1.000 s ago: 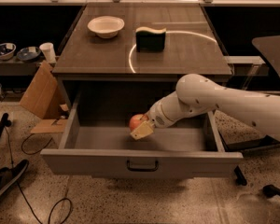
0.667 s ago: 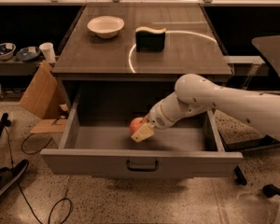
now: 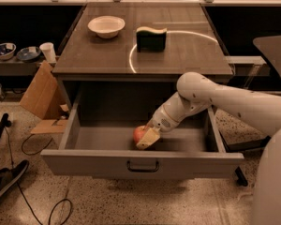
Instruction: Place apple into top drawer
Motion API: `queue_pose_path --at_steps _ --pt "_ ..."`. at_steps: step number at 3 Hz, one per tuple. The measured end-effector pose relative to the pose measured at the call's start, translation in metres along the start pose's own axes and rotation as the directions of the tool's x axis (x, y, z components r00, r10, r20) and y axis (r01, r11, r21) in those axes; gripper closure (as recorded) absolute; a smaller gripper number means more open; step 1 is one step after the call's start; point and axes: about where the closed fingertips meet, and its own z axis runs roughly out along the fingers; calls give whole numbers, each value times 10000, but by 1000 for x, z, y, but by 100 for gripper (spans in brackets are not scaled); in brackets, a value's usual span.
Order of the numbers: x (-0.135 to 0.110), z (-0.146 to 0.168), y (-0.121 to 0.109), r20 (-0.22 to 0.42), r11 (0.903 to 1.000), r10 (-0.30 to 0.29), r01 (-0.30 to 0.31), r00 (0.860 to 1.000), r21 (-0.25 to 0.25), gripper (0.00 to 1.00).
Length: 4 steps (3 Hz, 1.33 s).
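Sitting: apple [image 3: 138, 133] inside top drawer [image 3: 84, 162] | pincer [image 3: 146, 138] against its right side

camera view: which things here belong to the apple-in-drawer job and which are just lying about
Job: round red-orange apple; open grey top drawer with it inside; gripper, down in the drawer at the apple.
Lying about: white bowl and green-and-yellow sponge on the cabinet top; white cup and cardboard beside the cabinet.

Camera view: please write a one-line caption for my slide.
The gripper is at the apple inside the open top drawer.
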Motion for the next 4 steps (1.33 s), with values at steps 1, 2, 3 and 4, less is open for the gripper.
queue_pose_path --at_steps 1,2,3,4 --pt "10 2 2 -159 9986 -94 86 9998 -513 82" --pt "20 1 3 -143 9978 -96 87 9999 -650 58" --pt "27 -4 2 -20 9991 -27 26 10000 -430 35" --pt "38 -23 -1 408 9985 351 -368 9985 417 4"
